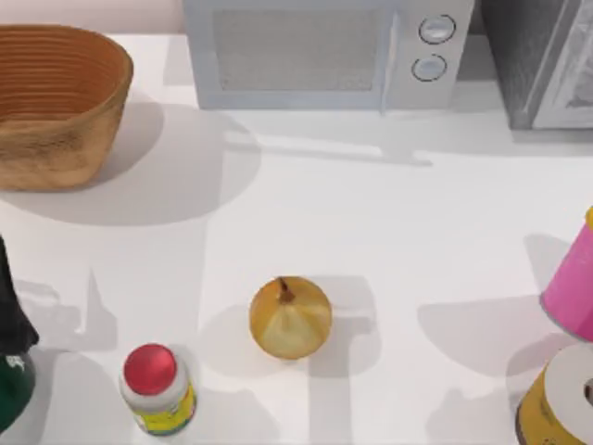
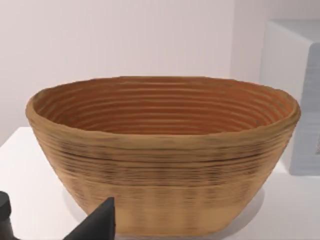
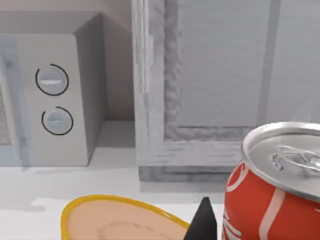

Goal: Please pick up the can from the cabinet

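Left gripper (image 2: 50, 227): low over the table (image 1: 389, 241), facing the wicker basket (image 2: 160, 165). Its jaws stand apart with nothing between them.

Right gripper (image 3: 202, 225): points toward the grey cabinet (image 3: 225, 75). Whether its jaws are open or closed cannot be told.

Red can (image 3: 272, 195): upright, silver lid with pull tab showing, close to the right wrist camera and in front of the cabinet's closed door. Its base is out of frame. The yellow-rimmed top of a pink container is just beside it.

Top view: the basket is in the far left corner, the microwave (image 1: 324, 51) is at the back centre, and the cabinet is at the far right. An onion (image 1: 290, 318) sits mid-table, near the front. A red-capped bottle (image 1: 157, 387) is at the front left. A pink object (image 1: 573, 287) and a yellow roll with a white top (image 1: 561, 403) are at the right edge.
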Robot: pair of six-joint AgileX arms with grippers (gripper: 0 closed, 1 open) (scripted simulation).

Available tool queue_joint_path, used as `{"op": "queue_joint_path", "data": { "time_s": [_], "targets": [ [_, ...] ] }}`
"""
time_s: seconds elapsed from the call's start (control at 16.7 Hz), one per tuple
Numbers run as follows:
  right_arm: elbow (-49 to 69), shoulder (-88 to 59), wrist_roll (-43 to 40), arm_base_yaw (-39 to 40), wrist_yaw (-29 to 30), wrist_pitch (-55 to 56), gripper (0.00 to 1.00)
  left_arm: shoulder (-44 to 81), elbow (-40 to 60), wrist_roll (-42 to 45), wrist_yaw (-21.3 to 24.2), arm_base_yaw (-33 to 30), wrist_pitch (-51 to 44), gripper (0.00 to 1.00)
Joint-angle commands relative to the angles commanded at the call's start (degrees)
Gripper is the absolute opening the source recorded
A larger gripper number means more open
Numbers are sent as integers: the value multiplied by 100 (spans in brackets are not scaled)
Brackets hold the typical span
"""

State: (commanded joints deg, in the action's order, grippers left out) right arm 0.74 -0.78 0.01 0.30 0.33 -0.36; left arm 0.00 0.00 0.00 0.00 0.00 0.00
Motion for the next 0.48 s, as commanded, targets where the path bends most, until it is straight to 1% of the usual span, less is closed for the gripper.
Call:
{"op": "queue_joint_path", "data": {
  "time_s": [0.48],
  "targets": [
    [-54,0,2,-33,-69,64,0,0,0,0,0,0,0,100]
  ]
}}
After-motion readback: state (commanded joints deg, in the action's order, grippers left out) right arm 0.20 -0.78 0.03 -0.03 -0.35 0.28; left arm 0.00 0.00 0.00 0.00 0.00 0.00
